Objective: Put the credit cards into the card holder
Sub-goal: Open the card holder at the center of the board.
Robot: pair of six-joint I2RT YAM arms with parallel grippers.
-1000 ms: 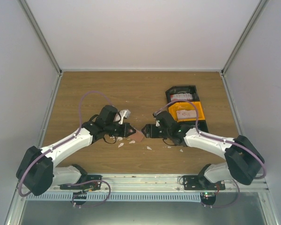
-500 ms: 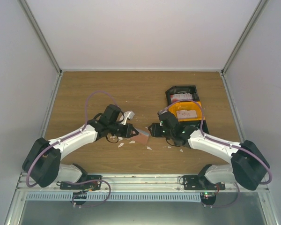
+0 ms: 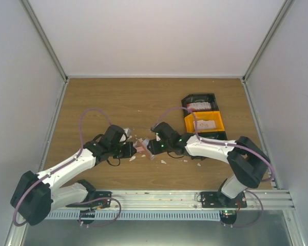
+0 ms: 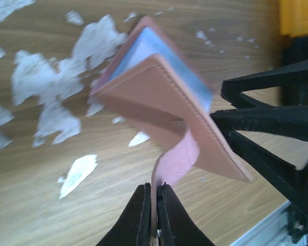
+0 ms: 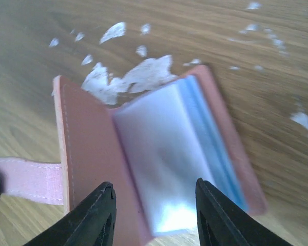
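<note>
Card holder (image 3: pixel 143 147) sits near the middle of the table (image 3: pixel 92 102), between my two grippers and among white scraps (image 4: pixel 51 92). It is tilted rather than flat. From the left wrist its long stitched edge runs from upper left down to lower right, with the open side turned towards the right arm. The salmon cover is swung apart from the pale blue inside. From the right wrist it reads like an opened book: cover on the left, clear sleeves in the middle, blue leaves on the right. There its long axis points away from the fingers.

My left gripper (image 4: pixel 153 197) is pressed together on the pink strap (image 4: pixel 177 156), which curls off the middle of the cover's outer face.

My right gripper (image 5: pixel 154 215) is at the holder's near end. Its fingers (image 5: pixel 100 215) stand apart over the sleeves, and I cannot tell whether they bear on anything.

Credit cards (image 3: pixel 204 123) lie well off to the right, in the orange bin (image 3: pixel 219 123) and the black bin (image 3: pixel 186 100) behind it.
</note>
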